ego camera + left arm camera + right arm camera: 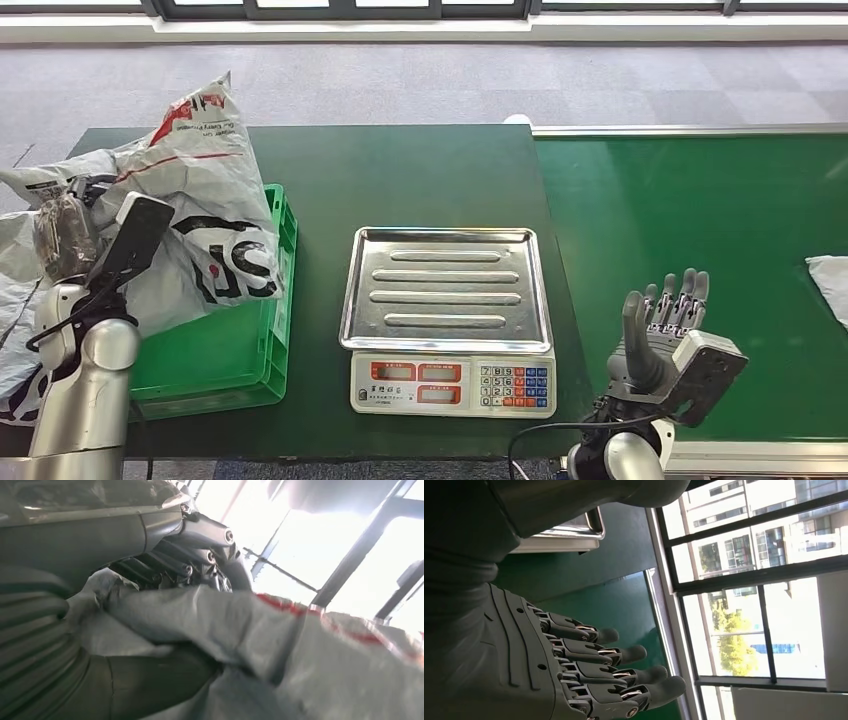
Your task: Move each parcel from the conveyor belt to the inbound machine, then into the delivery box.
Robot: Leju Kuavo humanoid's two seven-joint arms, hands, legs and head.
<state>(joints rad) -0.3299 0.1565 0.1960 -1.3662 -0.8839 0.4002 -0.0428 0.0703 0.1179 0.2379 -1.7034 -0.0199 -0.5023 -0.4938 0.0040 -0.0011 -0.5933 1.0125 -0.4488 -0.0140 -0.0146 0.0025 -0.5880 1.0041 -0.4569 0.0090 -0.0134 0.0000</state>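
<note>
Nearest you, at the bottom right, the right hand (pixel 665 330) is raised over the near edge of the conveyor belt (pixel 700 210), fingers (pixel 624 655) straight, apart and holding nothing. At the bottom left, the silver left arm rises to the left hand (pixel 65 235), which grips a large grey-white parcel (pixel 215 200); the left wrist view shows its thumb and dark fingers (pixel 195 562) pressed into the crumpled plastic, though much of the hand is hidden by the bag.

Just beyond the near edge of the dark green table (pixel 400 160) sits the inbound machine (pixel 447 315), a weighing scale with a bare ribbed steel tray. Its front panel carries red-framed displays, a small line of writing too small to read and a keypad of white, blue and orange keys.

To the left of the scale is the green delivery box (pixel 250 350). The parcel hangs over its left part and spills past the table's left edge, where it is cut off. It bears large black lettering, partly folded away and unreadable, and red print near its peak.

On the right, the green belt runs far back, with a pale parcel's corner (pixel 830 285) cut off at the right edge. Beyond lie grey carpet (pixel 400 80) and window frames (pixel 744 580).
</note>
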